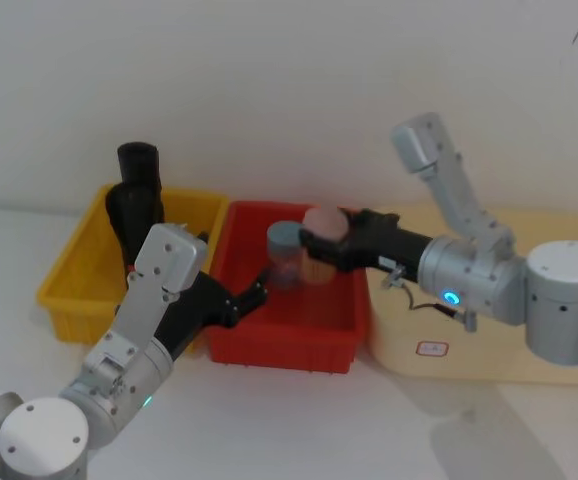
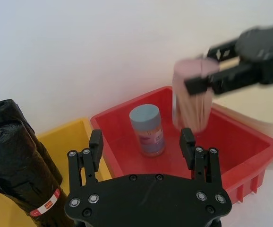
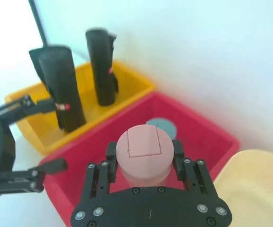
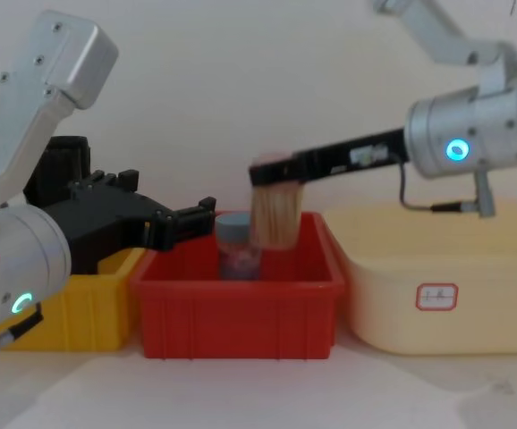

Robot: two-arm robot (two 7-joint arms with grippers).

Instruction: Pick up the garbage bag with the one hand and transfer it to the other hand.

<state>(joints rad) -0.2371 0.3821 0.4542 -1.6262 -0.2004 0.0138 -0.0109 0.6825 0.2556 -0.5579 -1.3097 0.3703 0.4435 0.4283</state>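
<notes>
Two rolls upright in yellow bin (image 1: 69, 290): bag (image 3: 61, 85), spare roll (image 3: 101, 66).
Two jars: right gripper (image 3: 144, 151) clamps pink jar (image 1: 324, 222) above red bin (image 1: 289, 345); blue jar (image 1: 284, 245) stands inside. Left gripper (image 2: 141, 138), jaws spread, empty, at bins' front.

The garbage bag (image 2: 21, 165) and another roll (image 3: 101, 66) are stood in the bin (image 1: 69, 290) left of the left hand (image 2: 141, 139). Ahead of it, a jar (image 2: 147, 130) is stood in the middle bin (image 1: 289, 350). A second jar (image 1: 324, 225) is held above it in the right hand (image 3: 144, 148), with a tub (image 1: 489, 360) set to that hand's right.
</notes>
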